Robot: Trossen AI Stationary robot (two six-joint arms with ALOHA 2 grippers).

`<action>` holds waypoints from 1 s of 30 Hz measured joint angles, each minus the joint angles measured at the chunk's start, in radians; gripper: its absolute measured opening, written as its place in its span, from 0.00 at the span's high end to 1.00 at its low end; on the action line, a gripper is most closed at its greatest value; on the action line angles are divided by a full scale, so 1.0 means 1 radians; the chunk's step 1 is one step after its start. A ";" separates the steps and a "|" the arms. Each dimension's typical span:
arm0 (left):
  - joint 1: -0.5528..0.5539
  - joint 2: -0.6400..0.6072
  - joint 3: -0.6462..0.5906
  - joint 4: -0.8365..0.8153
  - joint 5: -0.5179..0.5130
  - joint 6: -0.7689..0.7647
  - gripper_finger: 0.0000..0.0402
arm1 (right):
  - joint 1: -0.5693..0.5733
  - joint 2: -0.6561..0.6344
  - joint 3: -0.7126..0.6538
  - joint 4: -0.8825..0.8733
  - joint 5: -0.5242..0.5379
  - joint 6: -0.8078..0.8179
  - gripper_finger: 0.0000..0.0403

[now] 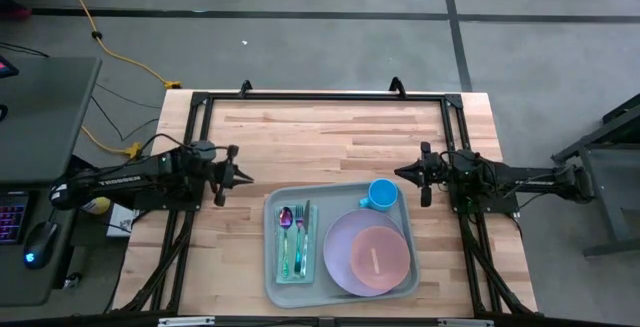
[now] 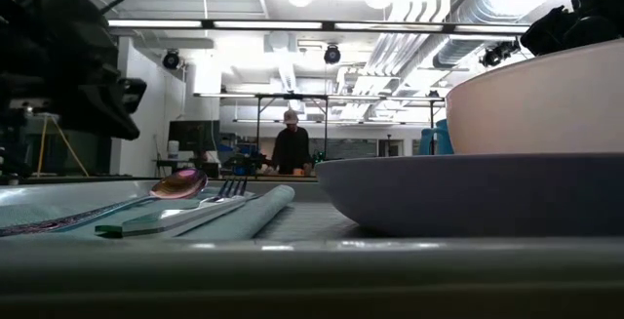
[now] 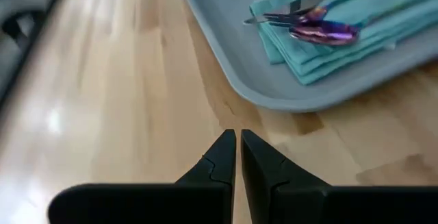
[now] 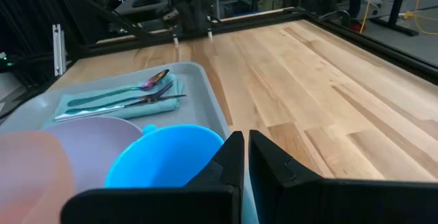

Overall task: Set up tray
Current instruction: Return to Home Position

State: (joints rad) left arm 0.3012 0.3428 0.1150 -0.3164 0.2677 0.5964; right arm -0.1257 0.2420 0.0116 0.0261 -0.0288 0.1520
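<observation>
- On the near edge of the wooden table (image 1: 330, 137), the tray (image 1: 335, 199) lies between your two arms. It carries a lavender plate (image 1: 340, 252), a pink bowl (image 1: 378, 259), a blue cup (image 1: 381, 194) and a teal napkin (image 1: 295, 257).
- Your left gripper (image 1: 247, 178) hangs just off the tray's far left corner. Its fingers are pressed almost together with nothing between them.
- Your right gripper (image 1: 400, 173) hangs just beyond the cup and is equally closed and empty.
- The cup is the likeliest casualty. Its rim sits right beside the right fingers in that arm's wrist view, so a low or sideways pull-back could tip it onto the plate.
- A dipped swing on the left could catch the tray's raised rim and skew the whole setting.
- Only the overhead view shows you both arms clear of the tray at once.
- The left wrist view shows the purple spoon (image 3: 328, 32) and the fork (image 3: 301, 8) lying across the folded napkin.
- The table-level view adds a person (image 2: 291, 148) at a bench far behind, but the bowl and plate hide the cup almost entirely.
</observation>
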 joint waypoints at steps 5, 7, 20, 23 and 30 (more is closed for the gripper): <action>0.000 0.000 0.000 -0.029 -0.008 -0.239 0.86 | 0.000 0.000 0.000 0.001 -0.001 0.004 1.00; 0.000 0.000 0.000 -0.028 -0.013 -0.279 0.86 | 0.000 0.000 0.000 0.002 -0.001 0.004 1.00; 0.000 0.000 0.000 -0.030 -0.017 -0.287 0.86 | 0.000 0.000 0.000 0.003 -0.001 0.004 1.00; 0.000 0.000 0.000 -0.030 -0.017 -0.287 0.86 | 0.000 0.000 0.000 0.003 -0.002 0.004 1.00; 0.000 0.000 0.000 -0.030 -0.018 -0.287 0.86 | 0.000 0.000 0.000 0.004 -0.001 0.004 1.00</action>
State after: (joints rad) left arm 0.3012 0.3424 0.1154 -0.3466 0.2501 0.3092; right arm -0.1257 0.2420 0.0113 0.0299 -0.0303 0.1562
